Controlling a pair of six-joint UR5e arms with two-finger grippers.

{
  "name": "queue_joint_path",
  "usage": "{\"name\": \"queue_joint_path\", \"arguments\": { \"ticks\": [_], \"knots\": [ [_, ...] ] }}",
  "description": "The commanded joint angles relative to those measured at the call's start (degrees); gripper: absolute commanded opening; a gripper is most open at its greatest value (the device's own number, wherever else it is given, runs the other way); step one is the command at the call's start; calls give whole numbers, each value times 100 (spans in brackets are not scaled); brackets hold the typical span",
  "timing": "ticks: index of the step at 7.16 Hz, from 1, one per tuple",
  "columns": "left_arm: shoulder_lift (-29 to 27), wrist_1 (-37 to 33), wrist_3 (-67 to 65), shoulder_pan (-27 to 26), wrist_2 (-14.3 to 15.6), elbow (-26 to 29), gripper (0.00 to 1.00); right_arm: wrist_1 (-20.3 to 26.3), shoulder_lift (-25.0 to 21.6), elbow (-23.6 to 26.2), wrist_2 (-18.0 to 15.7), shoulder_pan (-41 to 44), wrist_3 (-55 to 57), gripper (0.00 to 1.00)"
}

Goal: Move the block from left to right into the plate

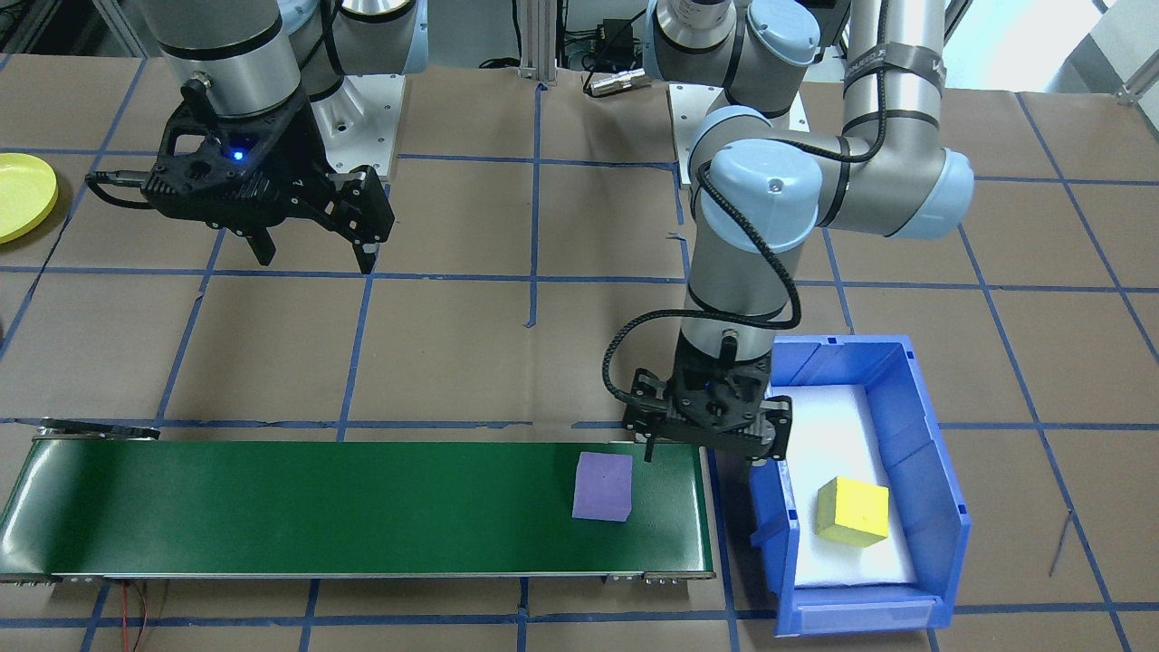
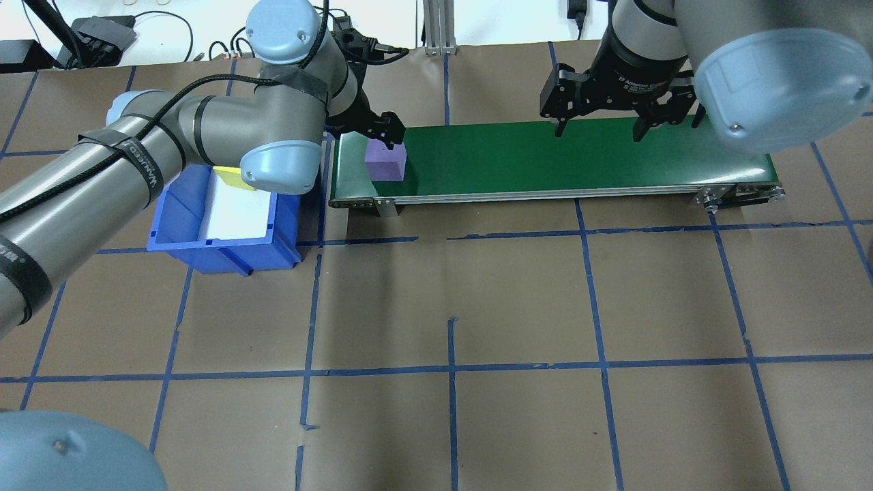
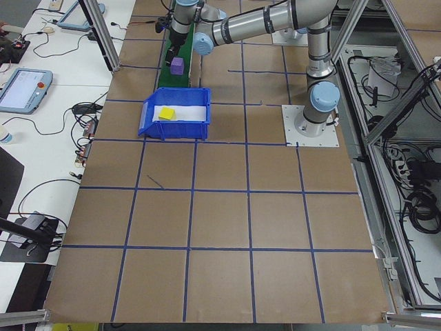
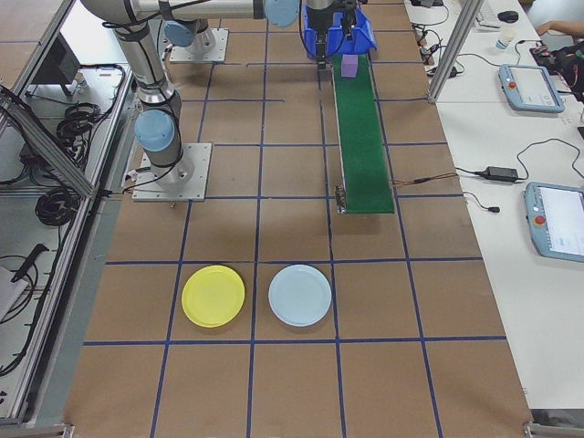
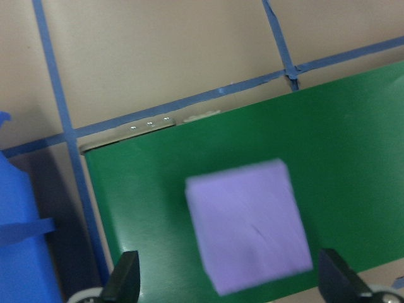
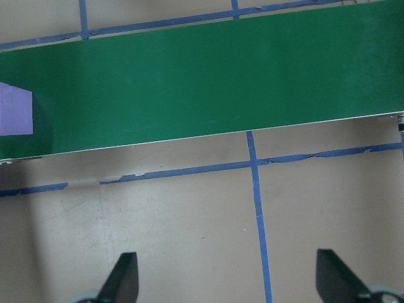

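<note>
The purple block (image 5: pixel 249 224) lies on the green belt (image 5: pixel 353 145), at its end nearest the blue bin (image 1: pixel 914 435). My left gripper (image 5: pixel 228 278) hangs over the block, spread wide and empty. My right gripper (image 1: pixel 312 240) is spread too, and the yellow plate (image 1: pixel 23 195) sits far beyond the belt's other end.

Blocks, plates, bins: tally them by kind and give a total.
Blocks: 2, a purple block on the conveyor belt and a yellow block in the blue bin
Plates: 2, a yellow plate and a pale blue plate
Bins: 1
Total: 5
</note>
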Motion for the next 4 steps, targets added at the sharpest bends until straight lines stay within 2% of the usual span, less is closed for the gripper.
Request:
{"name": "queue_joint_path", "arguments": {
  "ticks": [1,2,3,4],
  "knots": [
    [214,-41,1002,990,45,-1,100,0,8,0,0,-40,-16,100],
    [214,-41,1583,1501,-60,-89,100,0,16,0,-43,-58,-33,100],
    [110,-41,1963,1793,-261,-115,100,0,-1,-9,-35,-136,-85,100],
    [-39,-41,2437,1883,-254,-168,100,0,-19,-17,-44,-302,-312,100]
  ]
}}
